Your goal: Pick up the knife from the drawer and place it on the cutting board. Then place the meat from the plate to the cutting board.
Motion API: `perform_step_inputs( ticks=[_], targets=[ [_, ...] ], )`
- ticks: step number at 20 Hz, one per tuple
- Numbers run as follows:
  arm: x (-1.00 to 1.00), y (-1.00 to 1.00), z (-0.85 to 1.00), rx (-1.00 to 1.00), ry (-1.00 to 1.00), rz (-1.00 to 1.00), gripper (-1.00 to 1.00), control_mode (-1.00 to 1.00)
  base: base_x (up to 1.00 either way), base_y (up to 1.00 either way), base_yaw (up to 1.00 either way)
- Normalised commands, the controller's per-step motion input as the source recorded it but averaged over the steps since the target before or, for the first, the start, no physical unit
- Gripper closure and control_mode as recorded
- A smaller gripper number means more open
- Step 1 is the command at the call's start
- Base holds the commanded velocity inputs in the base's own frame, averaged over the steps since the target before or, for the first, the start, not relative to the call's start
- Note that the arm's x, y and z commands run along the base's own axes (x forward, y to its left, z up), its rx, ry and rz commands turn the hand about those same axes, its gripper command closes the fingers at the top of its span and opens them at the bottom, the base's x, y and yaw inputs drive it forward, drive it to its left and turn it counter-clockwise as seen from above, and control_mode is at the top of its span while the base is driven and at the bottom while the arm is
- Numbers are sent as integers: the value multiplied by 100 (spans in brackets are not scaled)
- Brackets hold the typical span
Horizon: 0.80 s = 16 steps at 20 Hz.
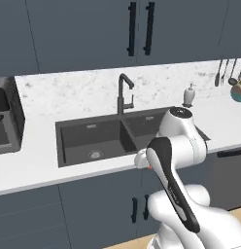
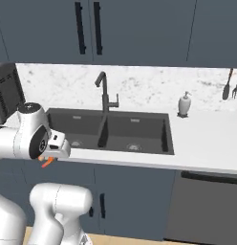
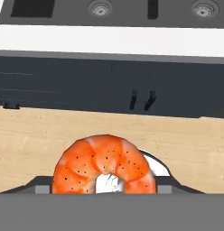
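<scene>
White arm folded low before the dark double sink (image 1: 100, 138) set in the white desk (image 2: 206, 143); hand (image 3: 105, 187) closed on the orange-red curved meat (image 3: 104, 164) — held above the pale wooden floor (image 3: 37, 140), facing the blue-grey cabinets (image 3: 86, 85).

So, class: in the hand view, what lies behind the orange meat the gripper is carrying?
Behind the meat lie the pale wood floor, dark cabinet doors, the white counter edge and the sink. The meat covers the fingertips, and a white thing peeks from behind it, unidentifiable.
</scene>
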Motion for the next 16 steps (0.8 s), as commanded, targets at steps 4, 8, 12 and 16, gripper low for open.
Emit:
perform_step_inputs(
  ticks=[4, 8, 12, 16],
  targets=[
    [0, 0, 0, 0, 0, 0, 100, 100, -11, -100, 0],
    [0, 0, 0, 0, 0, 0, 100, 100, -8, -100, 0],
    [0, 0, 0, 0, 0, 0, 100, 100, -3, -100, 0],
    [0, 0, 0, 0, 0, 0, 100, 100, 0, -100, 0]
  ],
)
